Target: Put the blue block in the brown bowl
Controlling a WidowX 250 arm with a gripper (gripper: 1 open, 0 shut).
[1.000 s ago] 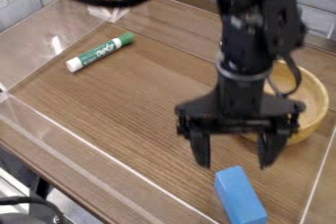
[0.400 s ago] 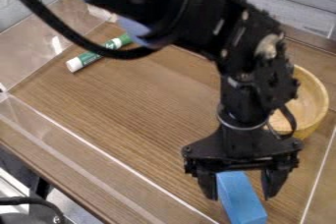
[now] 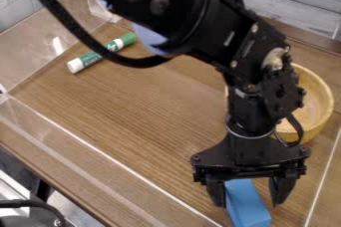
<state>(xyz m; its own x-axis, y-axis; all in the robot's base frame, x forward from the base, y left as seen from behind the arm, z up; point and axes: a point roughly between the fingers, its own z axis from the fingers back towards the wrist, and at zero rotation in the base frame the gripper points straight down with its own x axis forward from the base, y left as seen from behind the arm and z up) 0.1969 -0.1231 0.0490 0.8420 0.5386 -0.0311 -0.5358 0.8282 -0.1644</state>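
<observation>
The blue block (image 3: 246, 207) lies on the wooden table (image 3: 120, 112) near its front right edge; only its lower part shows. My black gripper (image 3: 249, 187) points straight down over it and stands open, one finger on each side of the block's upper end. I cannot tell whether the fingers touch the block. The brown bowl (image 3: 317, 100) sits at the right edge, behind the arm, which hides much of it.
A green-and-white marker (image 3: 102, 52) lies at the back left of the table. A clear acrylic wall (image 3: 40, 121) runs along the table's left and front sides. The black arm (image 3: 200, 27) reaches in from the top left.
The gripper has come down and slightly toward the front, from above the table to straddling the blue block. Its jaws stayed open. The block has not moved.
</observation>
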